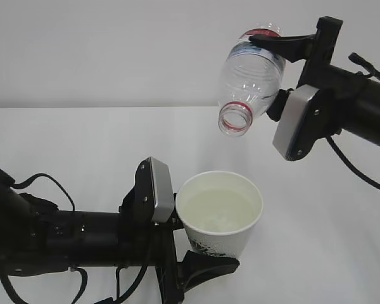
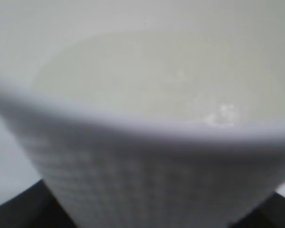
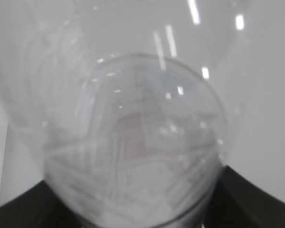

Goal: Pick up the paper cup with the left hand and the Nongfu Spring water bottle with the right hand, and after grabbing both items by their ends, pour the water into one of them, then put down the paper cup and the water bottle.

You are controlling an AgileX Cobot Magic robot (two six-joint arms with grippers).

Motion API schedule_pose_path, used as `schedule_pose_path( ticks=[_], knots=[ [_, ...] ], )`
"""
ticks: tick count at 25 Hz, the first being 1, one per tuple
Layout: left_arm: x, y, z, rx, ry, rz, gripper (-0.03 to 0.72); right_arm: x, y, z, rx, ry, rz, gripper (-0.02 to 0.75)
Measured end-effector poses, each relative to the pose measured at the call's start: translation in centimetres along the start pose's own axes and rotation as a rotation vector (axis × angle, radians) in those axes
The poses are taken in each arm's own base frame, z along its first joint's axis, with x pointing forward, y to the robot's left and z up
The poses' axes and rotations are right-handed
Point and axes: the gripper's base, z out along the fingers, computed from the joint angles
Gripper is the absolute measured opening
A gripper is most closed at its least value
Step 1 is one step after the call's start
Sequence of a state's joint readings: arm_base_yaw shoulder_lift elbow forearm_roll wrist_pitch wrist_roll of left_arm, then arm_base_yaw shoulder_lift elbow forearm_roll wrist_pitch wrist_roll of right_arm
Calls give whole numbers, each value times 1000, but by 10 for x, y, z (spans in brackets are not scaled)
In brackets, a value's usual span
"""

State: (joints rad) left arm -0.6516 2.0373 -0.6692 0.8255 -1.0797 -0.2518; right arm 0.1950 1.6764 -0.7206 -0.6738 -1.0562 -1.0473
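The white paper cup point(image 1: 220, 215) is held above the table at the lower middle, with my left gripper point(image 1: 199, 253) shut on its lower part. Water point(image 1: 216, 211) fills much of the cup. In the left wrist view the cup point(image 2: 152, 180) fills the frame, its rim close and water point(image 2: 161, 80) inside. High at the right, my right gripper point(image 1: 275, 69) is shut on the base end of the clear Nongfu Spring water bottle point(image 1: 252, 79). The bottle is tipped mouth down, its open red-ringed mouth above the cup. It looks empty. The bottle point(image 3: 133, 156) fills the right wrist view.
A white table point(image 1: 69, 145) stretches under both arms, with a plain white wall behind. Black cables hang from the left arm point(image 1: 63, 237) at the lower left and from the right arm point(image 1: 361, 111) at the right edge.
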Motion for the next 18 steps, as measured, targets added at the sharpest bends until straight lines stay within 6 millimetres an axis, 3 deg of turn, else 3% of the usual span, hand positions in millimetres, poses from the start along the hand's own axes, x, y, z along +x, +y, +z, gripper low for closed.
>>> schedule_pose_path(
  ticks=[18],
  knots=[
    [0, 1, 0, -10, -2, -5, 546, 0, 0, 0, 1, 1, 123, 476]
  ],
)
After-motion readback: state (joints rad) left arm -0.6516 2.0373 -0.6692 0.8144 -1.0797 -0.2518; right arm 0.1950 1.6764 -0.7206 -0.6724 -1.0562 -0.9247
